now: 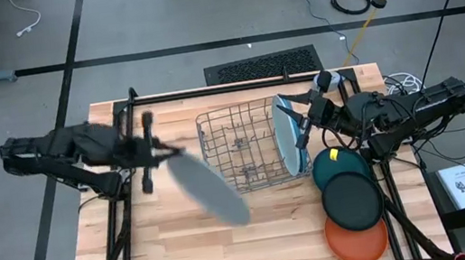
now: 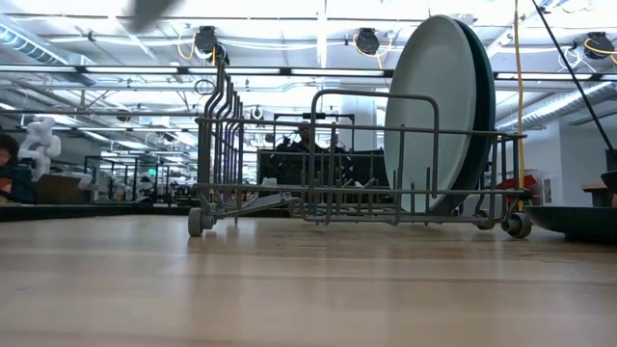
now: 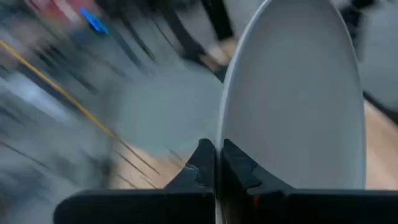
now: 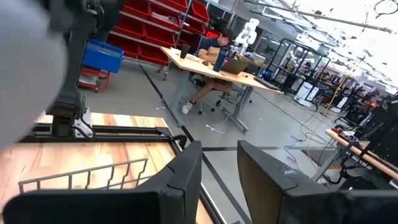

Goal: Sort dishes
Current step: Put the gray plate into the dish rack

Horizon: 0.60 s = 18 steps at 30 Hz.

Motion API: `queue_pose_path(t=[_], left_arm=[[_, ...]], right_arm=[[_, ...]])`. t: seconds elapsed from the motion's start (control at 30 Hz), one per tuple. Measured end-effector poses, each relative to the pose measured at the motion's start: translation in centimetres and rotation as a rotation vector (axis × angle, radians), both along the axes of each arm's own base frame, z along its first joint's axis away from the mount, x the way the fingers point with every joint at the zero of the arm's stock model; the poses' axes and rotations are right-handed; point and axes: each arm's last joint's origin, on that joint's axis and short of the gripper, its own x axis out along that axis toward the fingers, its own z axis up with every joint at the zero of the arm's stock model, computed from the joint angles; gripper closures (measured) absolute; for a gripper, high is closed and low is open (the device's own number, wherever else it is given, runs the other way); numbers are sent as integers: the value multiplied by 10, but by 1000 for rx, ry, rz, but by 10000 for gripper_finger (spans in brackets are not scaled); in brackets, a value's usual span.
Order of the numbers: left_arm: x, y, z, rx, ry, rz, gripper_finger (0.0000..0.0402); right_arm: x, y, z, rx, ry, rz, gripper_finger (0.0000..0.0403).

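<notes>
My left gripper (image 1: 162, 151) is shut on the grey plate (image 1: 209, 188), held in the air left of the wire rack (image 1: 240, 152); the plate also shows as a blur at the top of the low view (image 2: 149, 10). The pale blue plate (image 2: 432, 106) and the medium blue plate (image 2: 485, 106) stand on edge in the rack's right end. The dark teal plate (image 1: 340, 168), black plate (image 1: 352, 202) and orange plate (image 1: 355, 238) lie flat at the table's right. My right gripper (image 4: 221, 180) is open and empty, close to the right of the racked plates (image 1: 304, 131). My left gripper pinches the grey plate's rim (image 3: 219, 146) between its two fingers, one on each face. The fingers come level from the table's left. The plate reaches away from the fingers toward the table's right and near side, tilted, lifted clear of the table.
The rack's left and middle slots (image 1: 225, 145) hold no plates. Bare wood lies at the near left (image 1: 158, 250). A black frame bar (image 1: 209, 89) runs along the table's far edge. A person sits at a desk in the room beyond (image 4: 214, 46).
</notes>
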Motion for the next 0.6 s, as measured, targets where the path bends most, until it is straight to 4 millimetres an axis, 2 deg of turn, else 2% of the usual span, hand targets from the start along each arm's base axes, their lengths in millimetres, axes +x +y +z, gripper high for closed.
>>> queue_pose_path(t=[0.1,0.2,0.33,0.5,0.6], left_arm=[[8,2,15,172,-163,-30,402],[26,5,17,315,-206,-44,402],[61,16,1,447,-124,-8,402],[114,26,-30,621,-24,-42,402],[138,31,-48,744,30,-69,402]], right_arm=[[0,0,-1,8,8,-1,305],[0,0,-3,6,21,-1,305],[0,1,-4,1,37,6,305],[-1,6,-4,-37,65,27,305],[-2,8,-4,-57,73,38,305]])
